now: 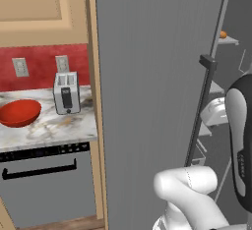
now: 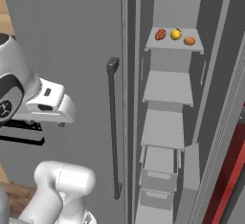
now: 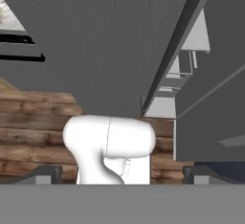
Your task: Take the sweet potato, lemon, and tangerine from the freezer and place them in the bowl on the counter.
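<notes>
The freezer (image 2: 72,36) stands open, its door swung out to the right, beside the closed grey door with the long bar handle (image 2: 113,127) on its edge. On the top inside shelf lie the sweet potato (image 2: 160,34), the lemon (image 2: 176,34) and the tangerine (image 2: 189,40); the tangerine (image 1: 223,35) also peeks past the door edge. The red bowl (image 1: 18,112) sits on the marble counter (image 1: 54,128) at the left, with nothing showing in it. My gripper (image 3: 123,174) is open, fingertips (image 3: 45,173) wide apart, nothing between them. It points down at the floor in front of the door, well below the fruit shelf.
A silver toaster (image 1: 66,93) stands on the counter right of the bowl, against the red wall. A grey oven front (image 1: 44,185) sits under the counter. Lower freezer shelves and drawers (image 2: 160,170) fill the interior. The floor (image 3: 33,132) is wooden.
</notes>
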